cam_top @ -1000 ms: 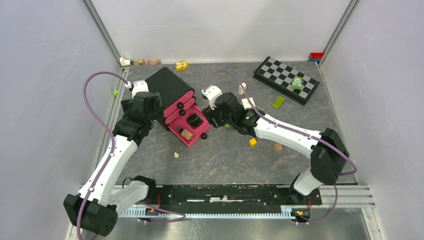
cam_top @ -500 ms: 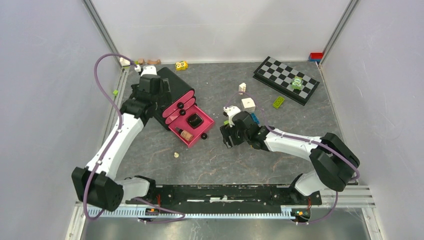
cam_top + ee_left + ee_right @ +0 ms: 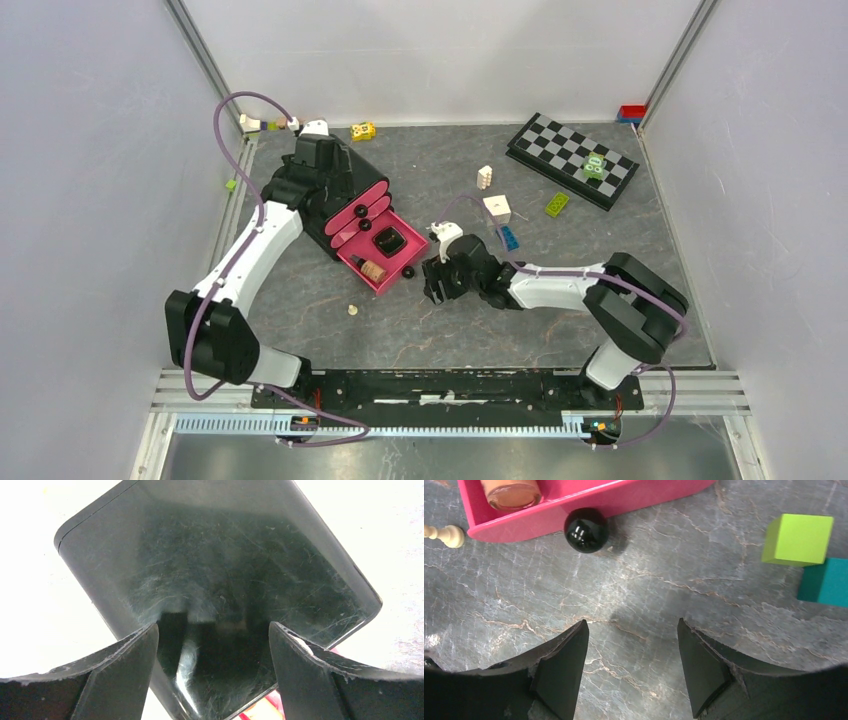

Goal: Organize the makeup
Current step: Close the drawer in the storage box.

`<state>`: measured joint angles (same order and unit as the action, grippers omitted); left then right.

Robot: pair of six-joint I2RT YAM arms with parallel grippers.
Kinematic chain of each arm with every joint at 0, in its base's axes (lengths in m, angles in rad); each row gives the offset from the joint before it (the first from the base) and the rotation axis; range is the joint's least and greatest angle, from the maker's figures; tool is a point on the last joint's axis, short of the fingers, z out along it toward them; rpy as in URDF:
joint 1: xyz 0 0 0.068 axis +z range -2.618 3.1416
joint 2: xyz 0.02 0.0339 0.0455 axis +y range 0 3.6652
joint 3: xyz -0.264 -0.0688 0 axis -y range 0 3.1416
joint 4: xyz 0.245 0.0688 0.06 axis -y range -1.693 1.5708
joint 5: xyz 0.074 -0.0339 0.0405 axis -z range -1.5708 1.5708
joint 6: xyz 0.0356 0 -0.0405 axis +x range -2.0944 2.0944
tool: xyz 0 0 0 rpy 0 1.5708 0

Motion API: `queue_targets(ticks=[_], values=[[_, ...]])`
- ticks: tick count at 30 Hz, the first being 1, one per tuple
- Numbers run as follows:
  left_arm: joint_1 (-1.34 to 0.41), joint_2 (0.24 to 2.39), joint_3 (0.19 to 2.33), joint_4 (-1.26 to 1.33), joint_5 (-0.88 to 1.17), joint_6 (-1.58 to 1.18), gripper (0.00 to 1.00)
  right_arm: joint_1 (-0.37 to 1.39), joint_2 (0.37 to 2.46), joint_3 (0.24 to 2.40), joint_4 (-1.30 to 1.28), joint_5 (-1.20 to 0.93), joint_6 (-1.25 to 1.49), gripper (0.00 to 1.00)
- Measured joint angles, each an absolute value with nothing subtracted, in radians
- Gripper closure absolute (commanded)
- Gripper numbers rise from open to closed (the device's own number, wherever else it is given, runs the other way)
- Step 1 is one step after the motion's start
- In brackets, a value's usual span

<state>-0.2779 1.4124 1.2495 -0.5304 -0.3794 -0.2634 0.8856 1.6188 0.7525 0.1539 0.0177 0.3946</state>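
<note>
Top external view: a black box [image 3: 355, 170] with pink drawers sits on the left part of the grey worktop [image 3: 560, 330]. Its bottom drawer [image 3: 388, 284] is pulled out. Inside that drawer lie a black square compact [image 3: 390, 241] and a small bottle of tan liquid with a black cap, which may be foundation. These are the only makeup things I can see. A chessboard [image 3: 572, 158] lies at the far right, well apart from the box. A white cube [image 3: 497, 209] sits between the box and the chessboard.

Left wrist view: the left gripper [image 3: 212, 632] is above the shiny black top of the box. Its two fingers are spread wide apart. Nothing is between them. I cannot tell if the fingers touch the box.

Right wrist view: the right gripper [image 3: 631, 630] is low over the bare worktop, near the front of the pulled-out drawer. Its fingers are wide apart too, and they hold nothing. A round black knob [image 3: 585, 523] sticks out from the pink drawer front, just ahead of the gripper. A little cream chess pawn [image 3: 444, 534] lies on its side beside the drawer. A green cube [image 3: 798, 539] and a teal block [image 3: 828, 582] sit close together off to the right.
</note>
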Motion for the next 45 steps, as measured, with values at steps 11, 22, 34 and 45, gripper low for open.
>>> queue_targets(ticks=[11,22,34,45], values=[[-0.278,1.444,1.266,-0.506,-0.393,-0.264,0.14,0.916,1.734,0.804,0.264,0.004,0.346,0.22],[-0.278,1.432,1.251,-0.506,-0.418,-0.264,0.14,0.918,1.866,0.902,0.374,0.003,0.306,0.33],[-0.278,1.391,1.208,-0.497,-0.440,-0.264,0.14,0.923,1.995,1.037,0.432,-0.015,0.316,0.38],[-0.278,1.364,1.184,-0.496,-0.453,-0.264,0.14,0.923,2.105,1.160,0.479,-0.027,0.378,0.41]])
